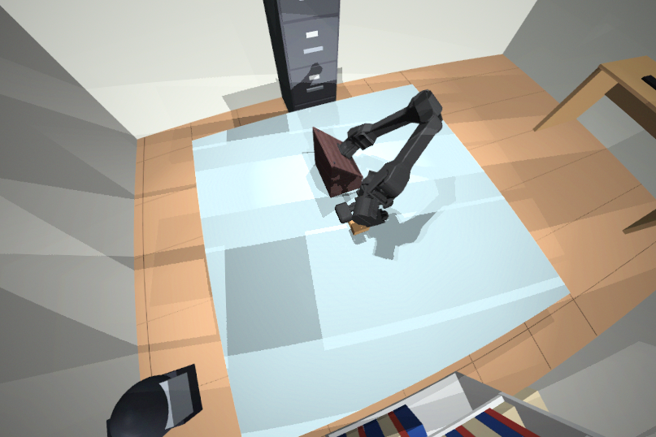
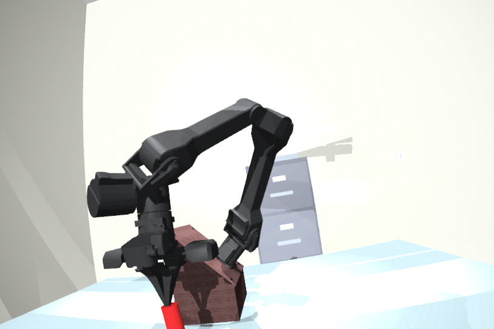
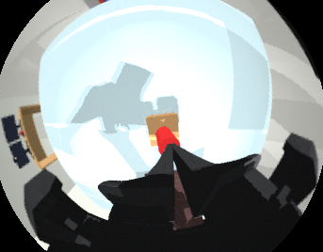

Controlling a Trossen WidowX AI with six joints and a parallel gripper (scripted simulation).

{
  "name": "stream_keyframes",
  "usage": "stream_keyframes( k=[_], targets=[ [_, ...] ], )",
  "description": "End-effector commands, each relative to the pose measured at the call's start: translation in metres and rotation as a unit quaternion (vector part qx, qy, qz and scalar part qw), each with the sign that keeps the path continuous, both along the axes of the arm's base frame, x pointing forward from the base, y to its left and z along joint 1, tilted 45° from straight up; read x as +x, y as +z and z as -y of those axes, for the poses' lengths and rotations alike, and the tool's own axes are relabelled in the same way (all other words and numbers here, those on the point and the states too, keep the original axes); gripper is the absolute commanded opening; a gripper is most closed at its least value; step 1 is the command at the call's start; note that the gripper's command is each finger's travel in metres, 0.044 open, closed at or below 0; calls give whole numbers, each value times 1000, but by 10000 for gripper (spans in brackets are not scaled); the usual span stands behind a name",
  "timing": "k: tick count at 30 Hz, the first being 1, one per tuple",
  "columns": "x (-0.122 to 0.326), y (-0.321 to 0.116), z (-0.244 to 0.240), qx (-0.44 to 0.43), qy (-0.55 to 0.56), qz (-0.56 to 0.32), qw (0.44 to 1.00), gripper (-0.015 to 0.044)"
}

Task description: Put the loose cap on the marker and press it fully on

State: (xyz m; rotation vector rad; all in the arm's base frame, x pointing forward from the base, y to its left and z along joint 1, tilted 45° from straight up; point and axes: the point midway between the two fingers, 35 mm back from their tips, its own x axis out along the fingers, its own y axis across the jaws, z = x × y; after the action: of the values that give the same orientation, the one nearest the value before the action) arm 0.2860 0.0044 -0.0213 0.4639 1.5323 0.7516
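Note:
The orange-tan holder block (image 1: 360, 231) (image 3: 162, 122) is on the table, mostly under the arm in the top view. The red cap (image 2: 172, 316) (image 3: 166, 136) stands upright over the holder block in the wrist view, a little tilted in the exterior view, where its lower part is cut off by the frame. No marker body can be told apart beneath it. My gripper (image 2: 168, 304) (image 3: 171, 146) is shut with nothing between its fingers. The closed fingertips are at the top end of the cap and appear to touch it. How far down the cap sits cannot be seen.
The dark red wooden block (image 1: 337, 167) (image 2: 208, 302) under the arm's base stands just behind the holder. The pale blue table top (image 1: 416, 298) surrounds them. A filing cabinet (image 1: 313, 56) (image 2: 288, 217) stands beyond the table. A wooden desk (image 1: 637, 77) is at the right in the top view.

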Motion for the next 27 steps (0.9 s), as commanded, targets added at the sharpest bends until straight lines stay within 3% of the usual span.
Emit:
stream_keyframes(
  k=[1,5,12,16,27],
  targets=[
    [0,1,1,0,-1,0,1000,0],
    [1,2,3,0,-1,0,1000,0],
    [11,62,61,-2,-1,0,1000,0],
    [11,64,63,-2,-1,0,1000,0],
    [11,64,63,-2,-1,0,1000,289]
  ],
)
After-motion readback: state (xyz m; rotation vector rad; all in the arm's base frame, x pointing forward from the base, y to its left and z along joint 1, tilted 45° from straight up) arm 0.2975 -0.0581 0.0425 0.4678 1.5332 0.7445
